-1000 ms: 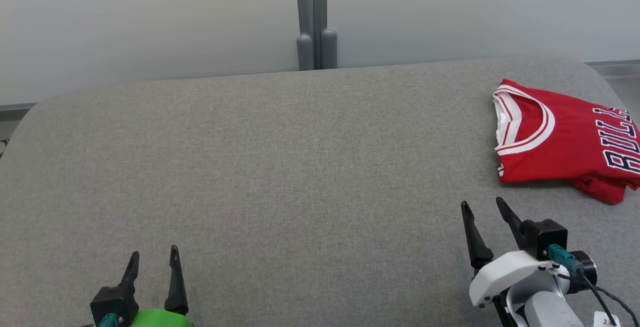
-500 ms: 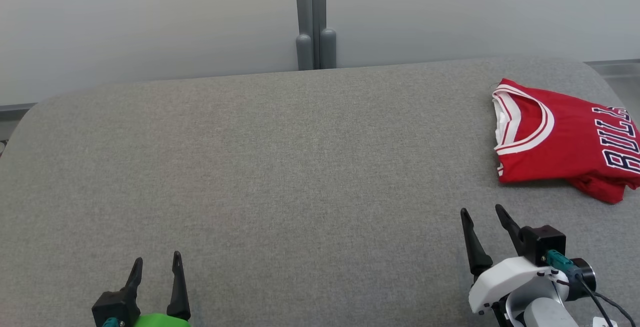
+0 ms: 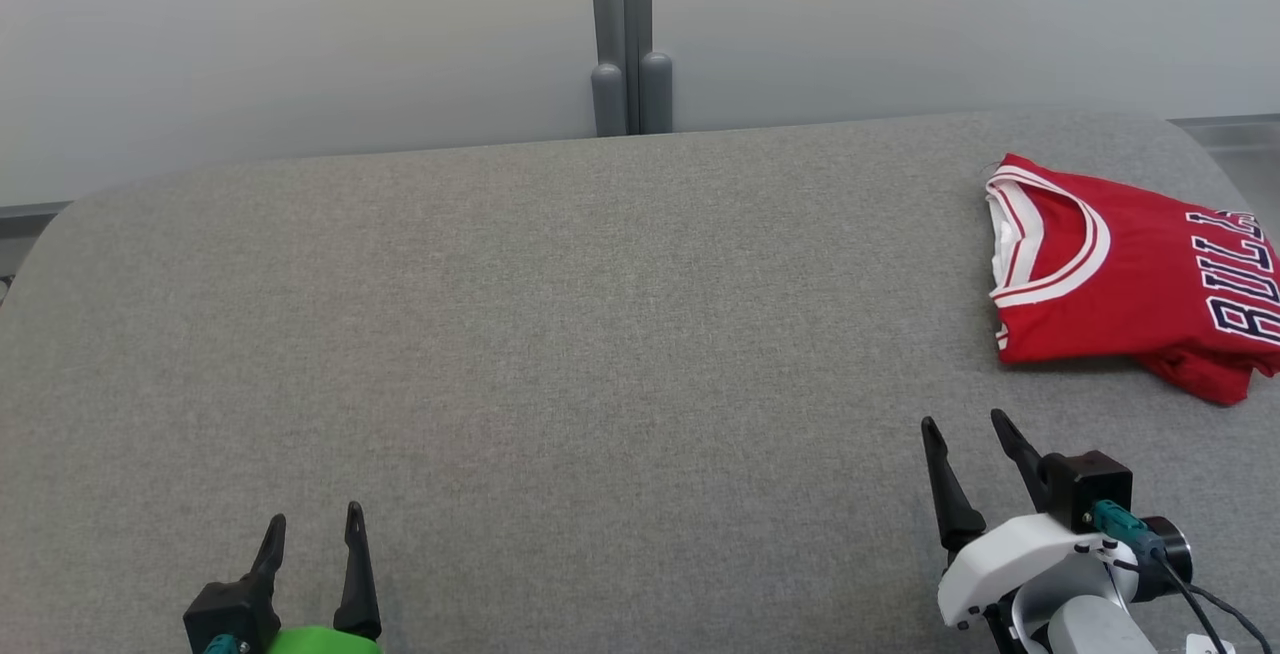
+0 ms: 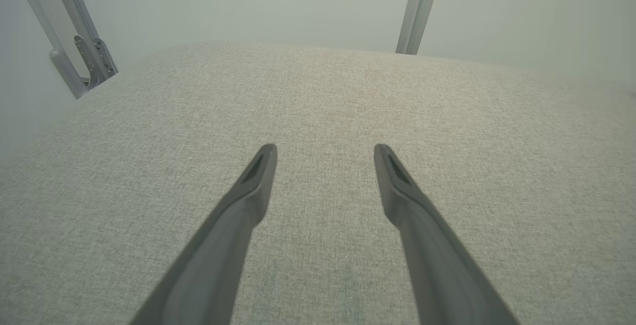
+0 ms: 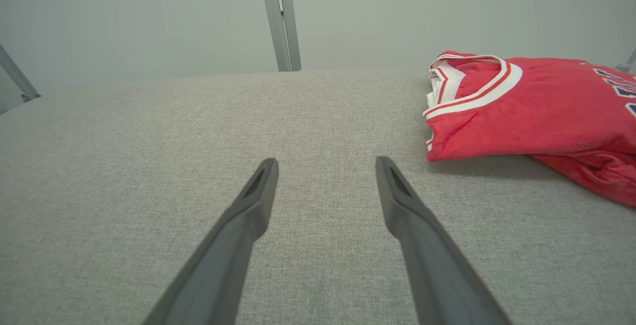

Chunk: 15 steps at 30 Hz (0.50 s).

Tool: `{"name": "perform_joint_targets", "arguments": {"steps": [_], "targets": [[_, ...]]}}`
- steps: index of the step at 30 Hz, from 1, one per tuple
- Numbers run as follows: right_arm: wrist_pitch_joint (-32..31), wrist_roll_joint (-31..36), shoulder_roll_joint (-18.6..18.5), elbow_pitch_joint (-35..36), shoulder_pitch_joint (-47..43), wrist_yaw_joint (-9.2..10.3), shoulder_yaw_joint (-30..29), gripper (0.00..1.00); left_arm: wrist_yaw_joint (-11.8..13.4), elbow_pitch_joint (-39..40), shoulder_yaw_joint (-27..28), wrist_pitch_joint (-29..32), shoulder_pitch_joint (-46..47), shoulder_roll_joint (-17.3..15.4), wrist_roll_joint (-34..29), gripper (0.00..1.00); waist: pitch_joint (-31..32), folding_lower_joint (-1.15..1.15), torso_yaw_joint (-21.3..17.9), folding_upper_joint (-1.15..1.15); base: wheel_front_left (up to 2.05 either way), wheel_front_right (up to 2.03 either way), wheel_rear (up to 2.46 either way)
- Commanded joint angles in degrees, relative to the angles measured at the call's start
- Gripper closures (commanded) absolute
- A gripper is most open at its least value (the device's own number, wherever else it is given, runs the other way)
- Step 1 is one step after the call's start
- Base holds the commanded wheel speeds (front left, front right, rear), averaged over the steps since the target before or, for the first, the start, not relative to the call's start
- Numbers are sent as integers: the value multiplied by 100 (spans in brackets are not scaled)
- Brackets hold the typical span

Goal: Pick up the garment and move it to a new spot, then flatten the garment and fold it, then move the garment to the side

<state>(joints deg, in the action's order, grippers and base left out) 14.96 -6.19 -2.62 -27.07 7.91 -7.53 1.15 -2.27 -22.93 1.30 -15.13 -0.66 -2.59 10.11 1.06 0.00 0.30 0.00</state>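
Note:
The garment (image 3: 1140, 284) is a red jersey with white-and-red neck trim and dark lettering, lying folded at the far right of the grey fabric surface (image 3: 560, 334); the head view's right edge cuts it off. In the right wrist view the garment (image 5: 536, 111) lies ahead and to the right. My right gripper (image 3: 965, 422) hovers open at the lower right, a short way in front of the garment, nothing between its fingers (image 5: 253, 201). My left gripper (image 3: 313, 519) stands open at the lower left, far from the garment; its fingers (image 4: 251, 191) are over bare fabric.
A pale wall with a grey vertical post (image 3: 622, 34) rises behind the surface's far edge. The surface has rounded corners at the back left and back right. A metal bracket (image 4: 84, 61) shows at the left in the left wrist view.
Both grippers have stayed almost in place. The garment has not moved.

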Motion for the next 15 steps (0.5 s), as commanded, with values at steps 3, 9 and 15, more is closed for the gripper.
{"name": "perform_joint_targets", "arguments": {"steps": [3,9,15], "targets": [[-3,-15,3,-22,-2,-1,-5,100,-4,-31,7,5,6,2,17,100,-11,0,2,0,0,0,0],[-167,-408,13,-102,12,-1,-113,100,-29,-154,102,172,97,13,390,100,-14,0,1,0,0,0,0],[-330,-1119,9,42,-22,0,-159,100,-72,-53,118,335,141,8,1070,100,-19,0,-1,0,0,0,0]]}}
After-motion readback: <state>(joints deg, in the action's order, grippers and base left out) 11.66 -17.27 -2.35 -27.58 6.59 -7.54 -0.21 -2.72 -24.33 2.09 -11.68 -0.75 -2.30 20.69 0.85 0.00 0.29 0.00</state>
